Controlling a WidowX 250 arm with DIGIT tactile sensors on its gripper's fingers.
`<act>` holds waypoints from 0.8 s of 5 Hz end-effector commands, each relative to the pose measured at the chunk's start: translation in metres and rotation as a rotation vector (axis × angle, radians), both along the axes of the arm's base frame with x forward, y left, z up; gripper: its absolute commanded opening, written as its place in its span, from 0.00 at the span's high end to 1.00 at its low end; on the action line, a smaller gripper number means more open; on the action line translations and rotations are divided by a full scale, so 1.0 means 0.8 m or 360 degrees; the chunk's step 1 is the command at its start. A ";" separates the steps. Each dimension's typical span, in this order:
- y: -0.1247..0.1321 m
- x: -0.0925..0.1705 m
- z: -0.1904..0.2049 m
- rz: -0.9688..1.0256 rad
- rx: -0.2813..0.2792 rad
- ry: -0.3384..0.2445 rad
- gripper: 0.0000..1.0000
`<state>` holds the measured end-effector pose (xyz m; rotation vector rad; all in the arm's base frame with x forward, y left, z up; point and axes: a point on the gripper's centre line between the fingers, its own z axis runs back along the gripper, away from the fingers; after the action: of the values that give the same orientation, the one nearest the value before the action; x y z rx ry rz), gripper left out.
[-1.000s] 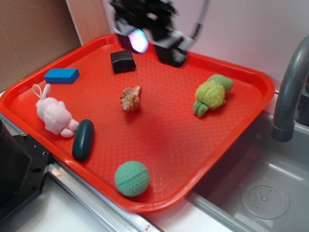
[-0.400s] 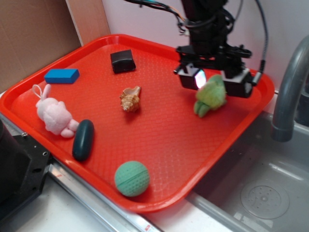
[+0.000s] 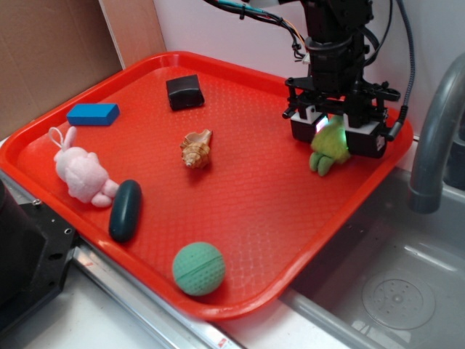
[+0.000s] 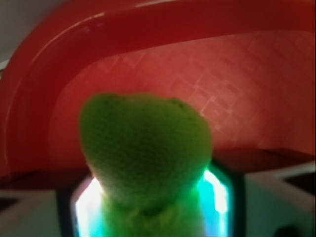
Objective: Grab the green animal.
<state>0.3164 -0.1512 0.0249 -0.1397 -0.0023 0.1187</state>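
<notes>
The approach looks done and the grasp itself looks to be the step in hand: the claw [image 3: 336, 138] is down at the far right of the red tray [image 3: 240, 196], with its two pads on either side of the green animal [image 3: 328, 151], which lies on the tray close to the right rim. From the side view the toy's fuzzy body sits between the pads, lit by the claw's light, with its darker feet poking out below toward the near side. In the wrist view the green animal [image 4: 145, 148] fills the middle of the picture, its rounded head pointing away toward the tray's raised edge, with the lit inner faces of the pads close on both sides. Whether the pads already press the plush or only bracket it, I cannot tell; they stand spread about as wide as the toy, and no lift off the surface shows. What remains, by my judgement, is a firm squeeze and a lift. The other things on the tray, the pink bunny [image 3: 81, 173], the shell [image 3: 196, 148] and the teal ball [image 3: 198, 268], all lie well apart to the left.
</notes>
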 end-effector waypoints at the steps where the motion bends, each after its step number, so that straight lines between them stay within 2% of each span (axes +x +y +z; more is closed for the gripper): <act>1: 0.018 -0.053 0.125 -0.0447 0.0051 -0.0411 1.00; 2: 0.036 -0.104 0.166 -0.0562 0.0127 -0.0506 1.00; 3: 0.061 -0.142 0.182 -0.0490 0.0224 -0.0496 1.00; 4: 0.091 -0.150 0.175 -0.0350 0.0246 -0.0408 1.00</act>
<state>0.1931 -0.0777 0.1558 0.0106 -0.2143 -0.1291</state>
